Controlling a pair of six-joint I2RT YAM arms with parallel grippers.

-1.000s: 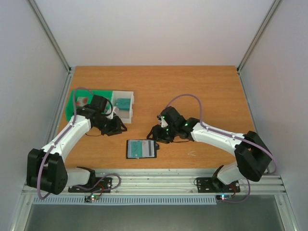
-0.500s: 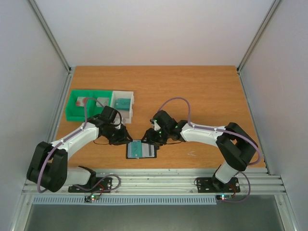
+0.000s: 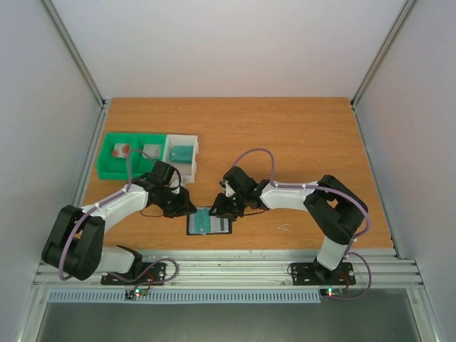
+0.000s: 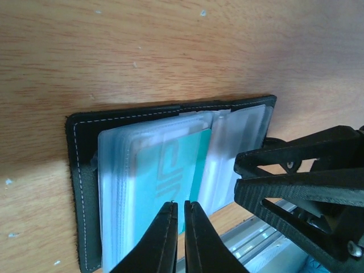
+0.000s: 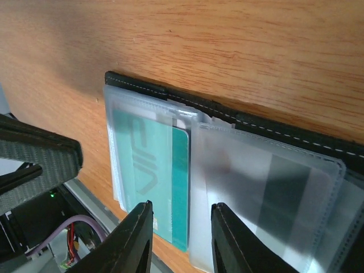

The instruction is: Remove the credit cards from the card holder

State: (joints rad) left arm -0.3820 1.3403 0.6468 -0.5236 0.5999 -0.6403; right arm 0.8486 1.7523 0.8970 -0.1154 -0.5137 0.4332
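Observation:
The black card holder (image 3: 222,226) lies open on the table near the front edge. A teal-green credit card (image 4: 165,176) sits in its clear left pocket, one edge sticking out toward the fold (image 5: 181,170). The right pockets (image 5: 273,193) look grey. My left gripper (image 3: 191,211) hovers at the holder's left side, its jaws almost together with nothing between them (image 4: 181,203), right over the teal card. My right gripper (image 3: 217,211) is open at the holder's top edge, its jaws straddling the teal card's free edge (image 5: 182,207). Whether either one touches the card is unclear.
A green tray (image 3: 107,167) and a white tray (image 3: 194,148) stand at the back left; the white one holds another teal card (image 3: 182,152). The metal rail (image 3: 228,267) runs along the table's front edge just below the holder. The two grippers are close together.
Both grippers have closed in on the card holder: the left one came down and right from beside the trays, the right one came left. The holder has not moved.

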